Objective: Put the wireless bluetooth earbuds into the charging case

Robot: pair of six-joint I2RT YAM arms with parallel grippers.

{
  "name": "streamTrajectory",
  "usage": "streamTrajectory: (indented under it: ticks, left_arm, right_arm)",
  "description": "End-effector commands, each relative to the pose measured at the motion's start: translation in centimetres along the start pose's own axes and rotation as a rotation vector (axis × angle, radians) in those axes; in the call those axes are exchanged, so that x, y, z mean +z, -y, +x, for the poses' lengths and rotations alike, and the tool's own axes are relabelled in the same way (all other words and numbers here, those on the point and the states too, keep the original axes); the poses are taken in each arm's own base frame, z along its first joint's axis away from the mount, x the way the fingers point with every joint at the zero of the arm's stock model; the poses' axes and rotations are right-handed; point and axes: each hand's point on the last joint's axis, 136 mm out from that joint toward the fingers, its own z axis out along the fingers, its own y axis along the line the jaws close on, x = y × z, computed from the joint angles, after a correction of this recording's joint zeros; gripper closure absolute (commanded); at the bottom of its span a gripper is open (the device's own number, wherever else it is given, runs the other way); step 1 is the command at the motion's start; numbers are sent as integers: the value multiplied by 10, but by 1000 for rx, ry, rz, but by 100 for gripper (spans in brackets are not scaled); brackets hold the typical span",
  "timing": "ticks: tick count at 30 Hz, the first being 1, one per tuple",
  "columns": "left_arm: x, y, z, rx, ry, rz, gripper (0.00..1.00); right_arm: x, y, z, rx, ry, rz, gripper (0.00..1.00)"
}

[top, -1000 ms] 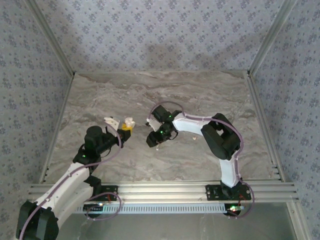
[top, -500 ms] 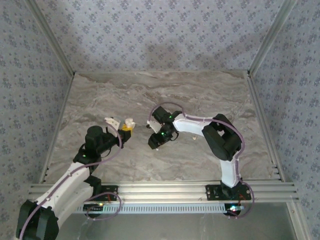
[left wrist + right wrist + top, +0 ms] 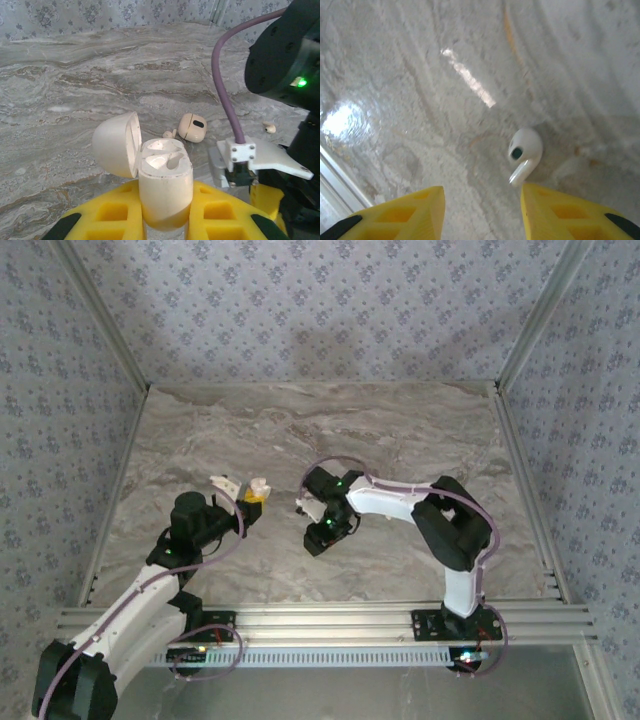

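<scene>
My left gripper (image 3: pixel 165 212) is shut on the charging case (image 3: pixel 164 187), a cream case held upright with its lid (image 3: pixel 115 145) swung open to the left and its two hollows showing. From above, the case (image 3: pixel 259 485) sits at the tip of the left gripper (image 3: pixel 250 499). A second, closed case, cream with a dark spot, lies on the table beyond the held case with a small earbud beside it, and another small earbud (image 3: pixel 270 128) lies farther right. My right gripper (image 3: pixel 482 200) is open, low over the table. A white earbud (image 3: pixel 524 152) lies just ahead of its right fingertip (image 3: pixel 540 197), outside the gap.
The marble table (image 3: pixel 400 430) is walled by patterned panels, with a metal rail (image 3: pixel 330 620) along the near edge. The right arm's white bracket (image 3: pixel 252 152) and purple cable (image 3: pixel 225 75) stand close to the held case on its right. The right gripper (image 3: pixel 316 540) points down beside the left one.
The right gripper has moved toward the near edge. The left arm and the case have stayed still.
</scene>
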Motion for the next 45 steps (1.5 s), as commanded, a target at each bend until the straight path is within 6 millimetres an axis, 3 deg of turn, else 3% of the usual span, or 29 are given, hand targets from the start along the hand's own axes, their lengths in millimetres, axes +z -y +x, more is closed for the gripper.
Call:
streamTrajectory:
  ticks: [1, 7, 27, 45]
  left_arm:
    - [-2, 3, -15, 20, 32, 12, 84]
    - [-1, 1, -14, 13, 27, 0, 84]
    - [0, 1, -15, 13, 20, 4, 84]
    - [2, 1, -14, 14, 11, 8, 84]
  right_arm:
    - [-32, -2, 0, 19, 18, 71, 54]
    - [-52, 18, -10, 70, 1, 253, 57]
    - [-4, 15, -26, 26, -103, 296, 64]
    - [15, 16, -25, 39, -113, 268, 68]
